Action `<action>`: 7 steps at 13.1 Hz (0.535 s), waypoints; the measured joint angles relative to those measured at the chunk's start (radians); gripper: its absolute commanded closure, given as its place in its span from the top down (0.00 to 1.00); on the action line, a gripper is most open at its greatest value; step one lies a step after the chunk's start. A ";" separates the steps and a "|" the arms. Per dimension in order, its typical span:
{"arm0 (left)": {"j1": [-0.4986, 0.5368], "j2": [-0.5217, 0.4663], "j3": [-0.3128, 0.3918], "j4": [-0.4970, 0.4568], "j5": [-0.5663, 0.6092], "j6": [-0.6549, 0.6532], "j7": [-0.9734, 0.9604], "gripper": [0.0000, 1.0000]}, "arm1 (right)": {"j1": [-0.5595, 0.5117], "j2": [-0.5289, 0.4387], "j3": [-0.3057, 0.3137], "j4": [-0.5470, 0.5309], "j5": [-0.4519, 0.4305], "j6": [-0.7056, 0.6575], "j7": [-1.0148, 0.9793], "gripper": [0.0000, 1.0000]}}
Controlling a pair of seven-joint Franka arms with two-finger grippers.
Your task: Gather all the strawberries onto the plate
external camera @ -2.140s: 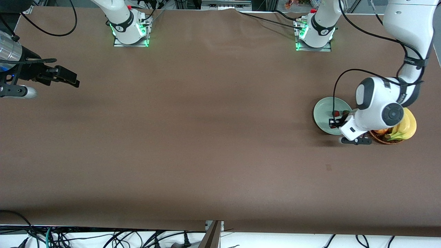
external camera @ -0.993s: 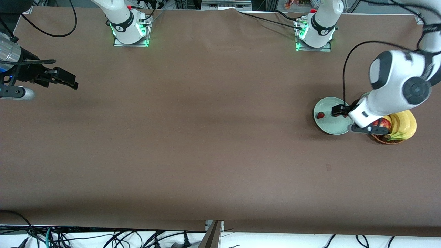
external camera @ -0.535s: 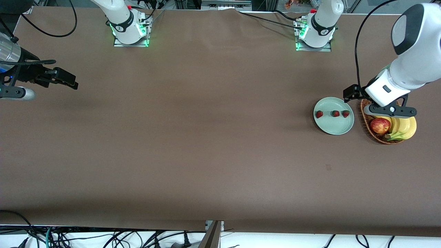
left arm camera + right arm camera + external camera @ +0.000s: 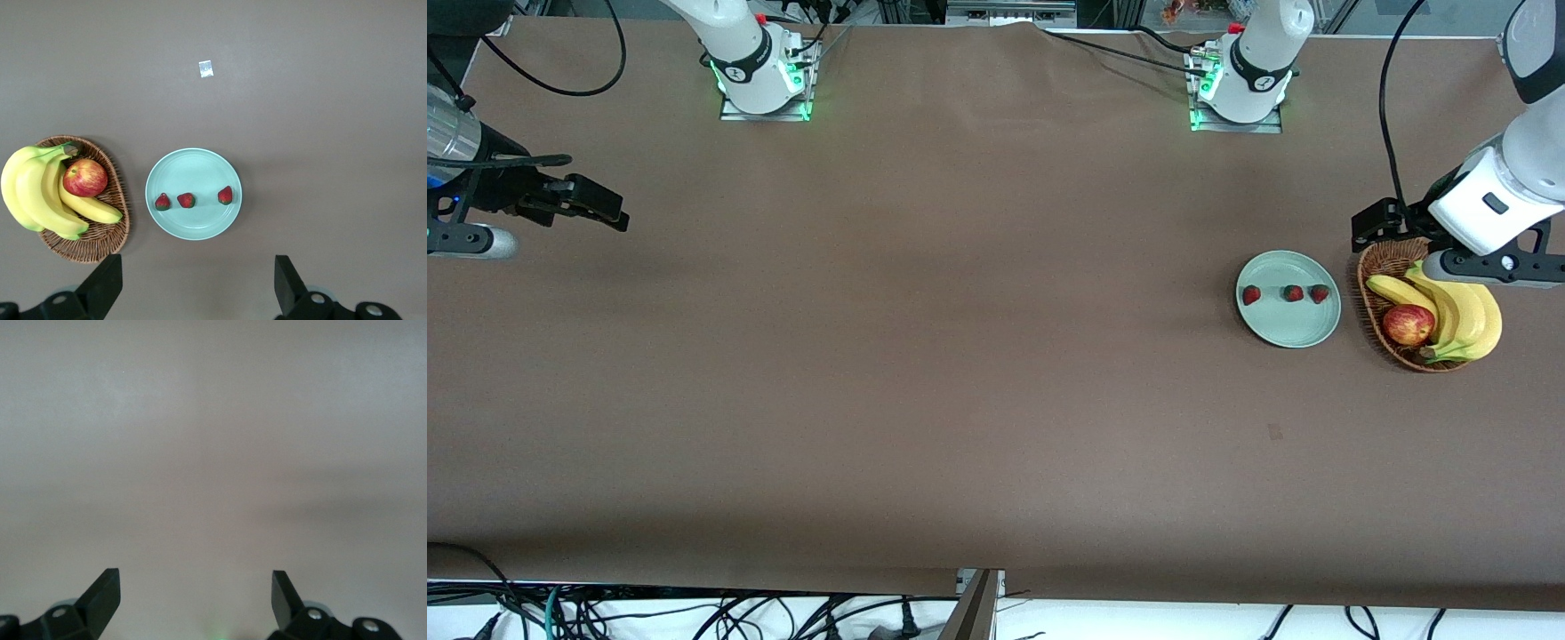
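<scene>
Three small red strawberries [image 4: 1252,294] [image 4: 1293,292] [image 4: 1319,293] lie in a row on the pale mint-green plate [image 4: 1289,331], toward the left arm's end of the table. The left wrist view looks straight down on the same strawberries [image 4: 163,201] [image 4: 186,200] [image 4: 225,195] and the plate [image 4: 193,167]. My left gripper [image 4: 1371,227] hangs open and empty, high over the table by the basket's rim; in the left wrist view the left gripper [image 4: 197,265] holds nothing. My right gripper [image 4: 609,211] waits open over bare table at the right arm's end, the right gripper [image 4: 193,579] empty.
A brown wicker basket [image 4: 1375,260] stands beside the plate, holding a red-yellow apple [image 4: 1408,324] and a bunch of bananas [image 4: 1469,313]. The left wrist view shows the basket [image 4: 100,243] too. A small pale mark [image 4: 206,69] lies on the table nearer the front camera.
My left gripper has risen off the plate and swung over the basket's rim. All three strawberries now show uncovered on the plate. The right arm has not moved.
</scene>
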State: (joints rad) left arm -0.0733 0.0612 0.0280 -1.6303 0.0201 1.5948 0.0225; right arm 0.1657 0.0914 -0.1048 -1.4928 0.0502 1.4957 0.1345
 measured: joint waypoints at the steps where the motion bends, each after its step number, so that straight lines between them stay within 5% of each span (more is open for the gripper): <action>1: 0.000 0.000 0.000 0.008 0.000 -0.010 0.004 1.00 | 0.000 0.000 0.000 0.000 0.000 0.000 0.000 1.00; 7: 0.006 0.002 0.007 0.017 0.000 -0.033 0.014 1.00 | -0.001 0.000 0.000 0.000 0.000 0.000 0.000 1.00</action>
State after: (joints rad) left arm -0.0669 0.0630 0.0355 -1.6136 0.0201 1.5615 0.0366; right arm 0.1651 0.0915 -0.1050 -1.4928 0.0502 1.4959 0.1345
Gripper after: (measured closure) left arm 0.000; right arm 0.000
